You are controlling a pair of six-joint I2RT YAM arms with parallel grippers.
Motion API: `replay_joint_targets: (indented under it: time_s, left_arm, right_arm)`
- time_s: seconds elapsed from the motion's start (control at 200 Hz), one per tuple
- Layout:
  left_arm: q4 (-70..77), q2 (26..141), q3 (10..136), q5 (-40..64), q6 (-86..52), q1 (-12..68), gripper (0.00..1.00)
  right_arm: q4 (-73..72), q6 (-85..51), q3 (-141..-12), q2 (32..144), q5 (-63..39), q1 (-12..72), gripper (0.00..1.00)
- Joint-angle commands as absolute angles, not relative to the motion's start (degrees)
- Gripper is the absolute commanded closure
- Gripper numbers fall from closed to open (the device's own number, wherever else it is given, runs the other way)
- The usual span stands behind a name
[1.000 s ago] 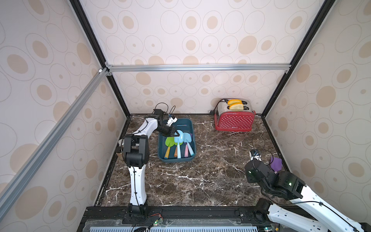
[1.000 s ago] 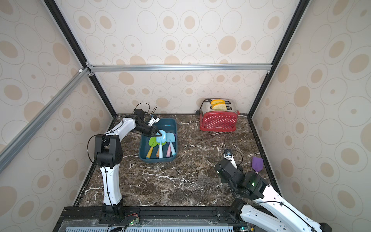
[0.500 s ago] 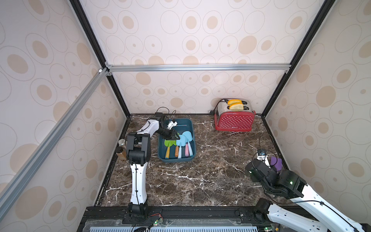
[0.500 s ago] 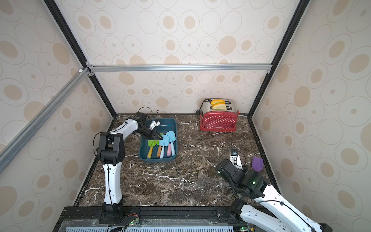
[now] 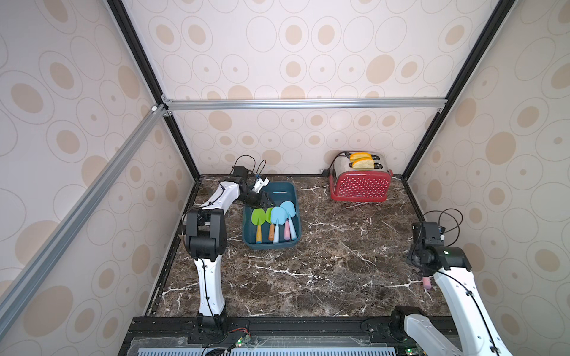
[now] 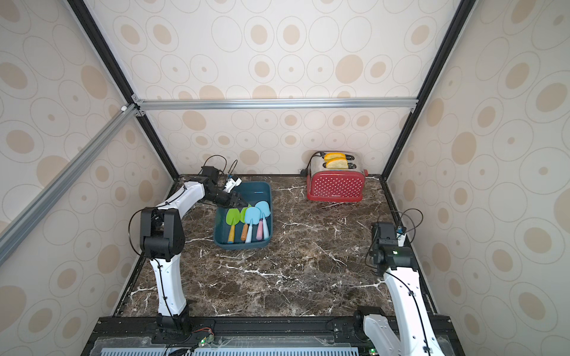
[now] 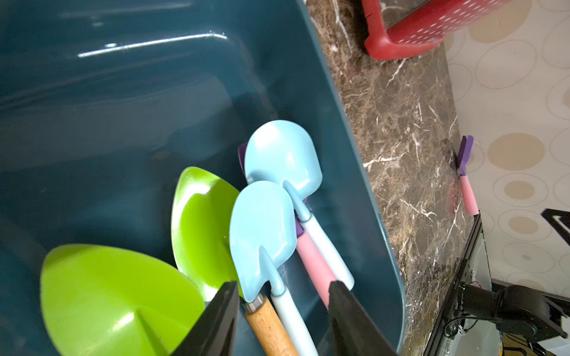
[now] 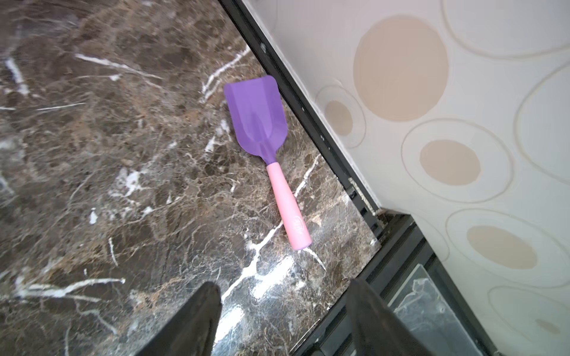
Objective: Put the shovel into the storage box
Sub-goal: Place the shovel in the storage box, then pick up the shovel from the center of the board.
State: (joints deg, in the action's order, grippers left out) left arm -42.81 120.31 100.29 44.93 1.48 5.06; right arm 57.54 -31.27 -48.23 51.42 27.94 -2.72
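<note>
Five shovels seem to lie in the storage box at the table's eleven o'clock, one mostly hidden, under the left gripper, its jaws apart and empty. The purple shovel lies on the table at four o'clock beside the wall; the right gripper hovers near its pink handle, jaws apart, touching nothing.

The left arm and right arm have white links, boxy black joints, looping black cables and tapered black jaws.
</note>
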Motion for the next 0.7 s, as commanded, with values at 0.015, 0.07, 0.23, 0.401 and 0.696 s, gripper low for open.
replay_joint_targets:
  time_s: [0.015, 0.07, 0.23, 0.401, 0.696]
  left_arm:
    - [-38.75, 116.96, 98.11, 46.96, -0.76, 4.57, 0.48]
    - [-37.56, 115.96, 97.43, 47.52, -1.41, 4.57, 0.47]
    - [-34.85, 113.51, 95.53, 48.72, -2.21, 4.57, 0.47]
    - [-32.61, 110.89, 93.01, 49.12, -2.90, 4.57, 0.46]
    - [-30.79, 109.12, 91.26, 49.82, -3.73, 4.57, 0.45]
  right_arm:
    - [52.54, -26.36, -47.32, 55.59, 19.48, -9.02, 0.29]
    - [51.35, -26.48, -46.77, 57.43, 19.96, -9.70, 0.29]
    - [47.46, -25.35, -44.96, 63.36, 16.40, -14.74, 0.28]
    - [42.57, -24.31, -42.91, 69.04, 9.22, -23.44, 0.28]
    - [38.54, -23.98, -42.05, 79.48, 5.17, -28.83, 0.30]
